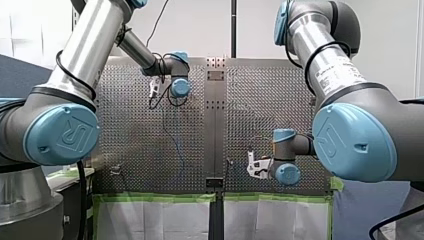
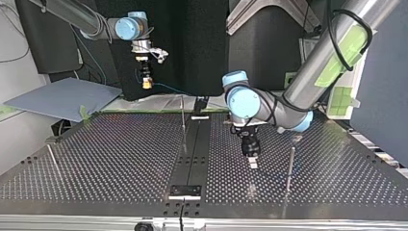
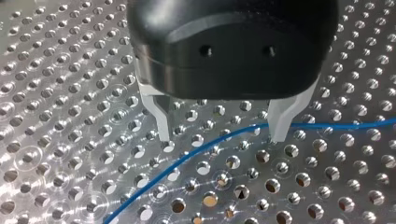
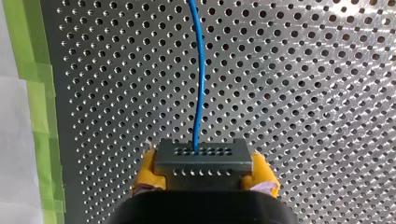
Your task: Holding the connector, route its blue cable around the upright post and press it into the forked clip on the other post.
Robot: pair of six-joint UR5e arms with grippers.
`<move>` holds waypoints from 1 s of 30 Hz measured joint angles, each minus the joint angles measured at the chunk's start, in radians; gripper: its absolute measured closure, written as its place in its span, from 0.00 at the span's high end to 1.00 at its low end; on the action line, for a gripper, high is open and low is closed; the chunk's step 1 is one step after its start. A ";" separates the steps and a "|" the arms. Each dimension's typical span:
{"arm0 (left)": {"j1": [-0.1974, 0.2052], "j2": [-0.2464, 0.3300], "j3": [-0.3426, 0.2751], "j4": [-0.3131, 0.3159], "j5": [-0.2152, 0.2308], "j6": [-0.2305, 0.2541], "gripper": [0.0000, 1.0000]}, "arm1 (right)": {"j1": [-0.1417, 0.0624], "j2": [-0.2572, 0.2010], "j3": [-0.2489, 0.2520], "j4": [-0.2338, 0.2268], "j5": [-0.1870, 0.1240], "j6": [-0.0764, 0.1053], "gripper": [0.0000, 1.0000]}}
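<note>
- My left gripper is down at the perforated desk with its two pale fingers spread. Both tips sit close to the surface, which looks like a stance for straddling something rather than gripping it.
- The blue cable lies low on the desk. It passes between those spread fingers and right by one fingertip. Nothing pinches it here, so I judge that the left gripper is placed to catch or steer the slack.
- One thin upright post stands beside my left gripper, and a second post stands between the two grippers. The forked clip is too small to make out. I cannot tell whether the cable wraps either post.
- My right gripper, raised well above the desk, has its yellow pads pinching the grey connector from both sides.
- The cable leaves the connector's front face and runs straight ahead of that gripper. Holding this end firm and high probably keeps the line tidy while the far stretch gets routed.
</note>
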 joint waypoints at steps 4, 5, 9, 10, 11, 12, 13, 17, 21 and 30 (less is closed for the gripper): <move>0.003 0.000 0.003 0.010 0.001 0.000 1.00 | 0.000 -0.001 0.000 -0.001 -0.001 0.000 0.00; 0.004 0.000 0.004 0.010 0.001 0.000 1.00 | 0.000 0.000 0.000 -0.001 -0.002 0.000 0.00; 0.008 -0.010 0.016 -0.003 -0.010 0.000 1.00 | 0.000 0.000 0.000 0.000 -0.002 0.000 0.00; 0.007 -0.014 0.019 -0.009 -0.009 0.000 1.00 | 0.000 0.000 0.000 0.000 -0.002 0.000 0.00; 0.007 -0.018 0.022 -0.013 -0.009 0.000 1.00 | 0.000 0.000 0.000 0.001 -0.002 0.000 0.00; 0.005 -0.021 0.024 -0.018 -0.010 -0.001 1.00 | 0.000 0.000 0.000 0.001 -0.002 0.000 0.00; 0.004 -0.023 0.025 -0.022 -0.010 -0.001 1.00 | 0.000 0.000 0.000 0.002 -0.002 0.000 0.00; -0.002 -0.029 0.028 -0.029 -0.005 0.003 1.00 | 0.000 0.000 0.000 0.003 -0.002 0.000 0.00; -0.007 -0.044 0.025 -0.031 -0.002 0.009 1.00 | 0.000 0.000 0.000 0.005 -0.002 -0.001 0.00; -0.016 -0.055 -0.013 0.005 -0.012 0.019 1.00 | 0.000 0.000 0.000 0.008 -0.002 -0.003 0.00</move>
